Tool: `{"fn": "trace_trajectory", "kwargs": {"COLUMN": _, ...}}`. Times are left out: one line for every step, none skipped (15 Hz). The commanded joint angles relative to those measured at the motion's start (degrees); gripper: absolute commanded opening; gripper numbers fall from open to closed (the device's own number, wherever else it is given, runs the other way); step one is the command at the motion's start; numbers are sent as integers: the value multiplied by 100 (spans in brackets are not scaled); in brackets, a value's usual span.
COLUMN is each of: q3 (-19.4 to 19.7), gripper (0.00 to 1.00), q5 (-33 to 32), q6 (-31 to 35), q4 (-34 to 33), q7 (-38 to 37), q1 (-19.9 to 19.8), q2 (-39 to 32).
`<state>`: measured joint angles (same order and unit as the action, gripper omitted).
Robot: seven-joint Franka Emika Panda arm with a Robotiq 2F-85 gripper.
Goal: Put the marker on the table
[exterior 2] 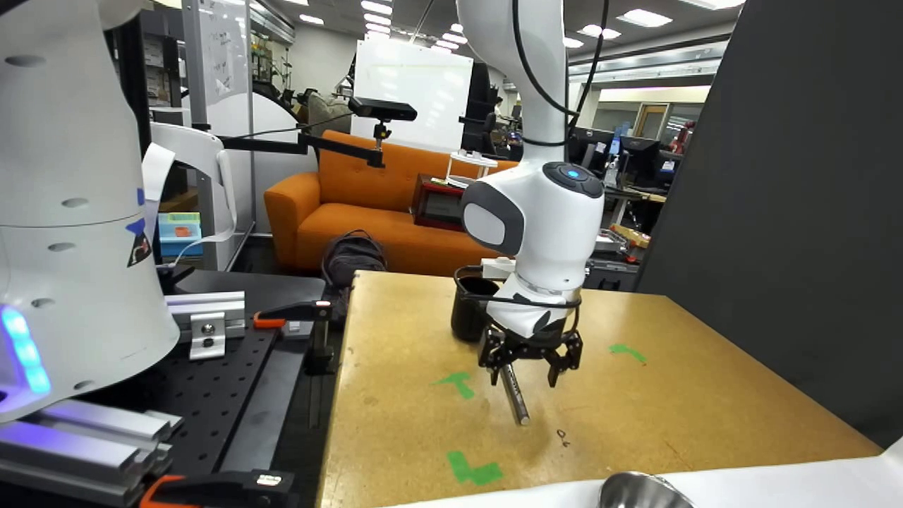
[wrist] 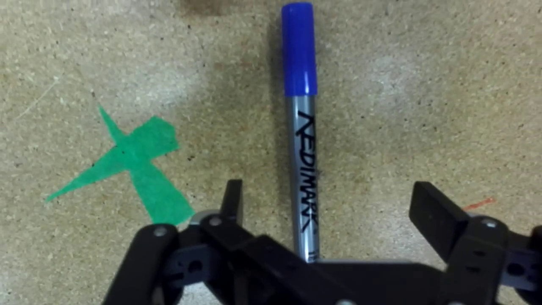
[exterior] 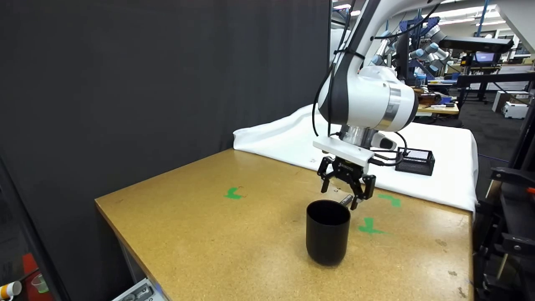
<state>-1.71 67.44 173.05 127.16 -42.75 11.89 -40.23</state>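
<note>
The marker, with a blue cap and a silver body, lies flat on the wood table. In the wrist view the marker (wrist: 301, 140) runs lengthwise, its lower end hidden behind the gripper. The marker is partly hidden in an exterior view (exterior: 346, 200), and its silver end shows in an exterior view (exterior 2: 516, 396). My gripper (wrist: 328, 186) is open and empty above the marker, its fingers apart on either side of it, nearer the left finger. The gripper also shows in both exterior views (exterior: 339, 197) (exterior 2: 523, 382). The table (exterior: 196, 234) also shows in an exterior view (exterior 2: 635, 416).
A black cup (exterior: 328, 238) stands upright on the table close to the gripper, also in an exterior view (exterior 2: 467, 317). Green tape (wrist: 144, 156) marks the table. A white sheet (exterior: 451, 167) with a black box (exterior: 416, 162) and a metal bowl (exterior 2: 642, 492) adjoins the table.
</note>
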Motion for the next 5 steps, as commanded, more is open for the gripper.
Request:
{"fn": "trace_trajectory", "kwargs": {"q3": 61, "gripper": 100, "q5": -88, "q6": 95, "q4": 342, "q7": -150, "q1": 183, "q2": 392}}
{"fn": "trace_trajectory", "kwargs": {"q3": 54, "gripper": 100, "q5": -96, "q6": 119, "q4": 446, "q7": -147, "q1": 229, "q2": 531}}
{"fn": "trace_trajectory", "kwargs": {"q3": 36, "gripper": 100, "q5": -83, "q6": 159, "q4": 522, "q7": -125, "q1": 254, "q2": 652}}
{"fn": "trace_trajectory", "kwargs": {"q3": 11, "gripper": 100, "q5": -69, "q6": 179, "q4": 625, "q7": -101, "q1": 273, "q2": 822}}
{"fn": "trace_trajectory", "kwargs": {"q3": -35, "gripper": 100, "q5": -32, "q6": 228, "q4": 703, "q7": -55, "q1": 276, "q2": 980}}
